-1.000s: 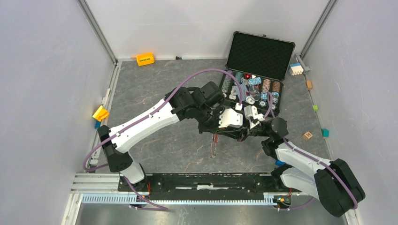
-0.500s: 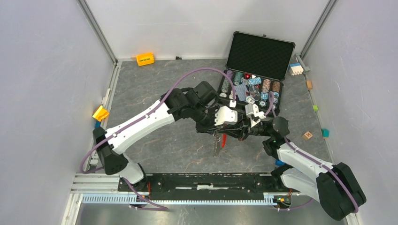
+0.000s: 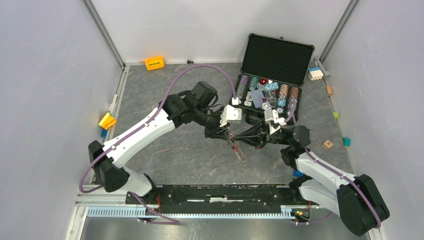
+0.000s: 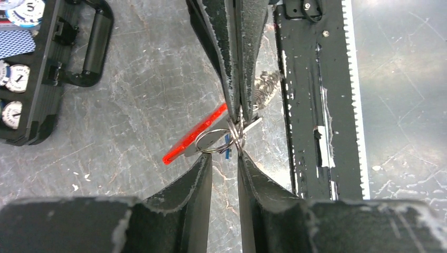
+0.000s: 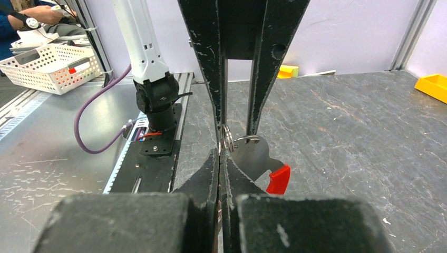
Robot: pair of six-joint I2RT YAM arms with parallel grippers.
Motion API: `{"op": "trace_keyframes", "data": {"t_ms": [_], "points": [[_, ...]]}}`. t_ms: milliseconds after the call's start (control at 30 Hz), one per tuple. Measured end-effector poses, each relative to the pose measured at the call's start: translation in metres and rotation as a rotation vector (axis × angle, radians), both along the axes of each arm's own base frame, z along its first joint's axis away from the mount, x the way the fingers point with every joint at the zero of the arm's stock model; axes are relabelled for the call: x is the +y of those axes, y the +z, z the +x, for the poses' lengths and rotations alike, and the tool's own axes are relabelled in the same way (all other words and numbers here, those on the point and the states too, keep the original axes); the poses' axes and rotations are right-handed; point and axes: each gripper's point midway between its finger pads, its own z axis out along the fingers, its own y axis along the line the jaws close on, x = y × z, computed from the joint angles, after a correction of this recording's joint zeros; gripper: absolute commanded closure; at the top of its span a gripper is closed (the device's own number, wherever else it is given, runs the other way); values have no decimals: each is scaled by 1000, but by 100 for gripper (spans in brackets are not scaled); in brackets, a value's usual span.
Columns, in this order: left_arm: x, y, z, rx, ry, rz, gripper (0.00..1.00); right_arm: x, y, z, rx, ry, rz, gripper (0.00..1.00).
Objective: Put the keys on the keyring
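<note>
Both arms meet above the middle of the table (image 3: 175,155).

- Right gripper (image 5: 222,154): fingers pressed together, clamped on the wire loop of the keyring (image 4: 192,139).
- Left gripper (image 4: 225,159): fingers apart, tips on either side of the loop, with a clear gap between them.
- Keyring: off the table, between the two sets of fingertips. Red fob (image 5: 278,179) hangs below the pinch point.
- Key (image 4: 252,123): lies across the loop at the pinch. Whether it is threaded on cannot be told.
- Blue tag (image 4: 226,141): beside the loop.
</note>
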Motion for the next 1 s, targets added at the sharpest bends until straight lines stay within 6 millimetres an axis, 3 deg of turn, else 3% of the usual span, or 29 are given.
{"op": "trace_keyframes", "data": {"t_ms": [300,433,600,867,1000], "points": [[11,-2,-3,-29,21,-2,62,-1,0,2,1,-5,0,100],[24,6,3,-99,71,-4,54,-2,0,3,2,-9,-1,100],[32,15,-3,-129,76,-38,53,-2,-1,4,5,-15,-1,100],[25,-1,-26,-40,-44,-68,54,-3,-2,9,24,-32,-2,100],[15,-10,-23,-24,-64,-80,53,-4,-2,10,26,-33,-2,100]]}}
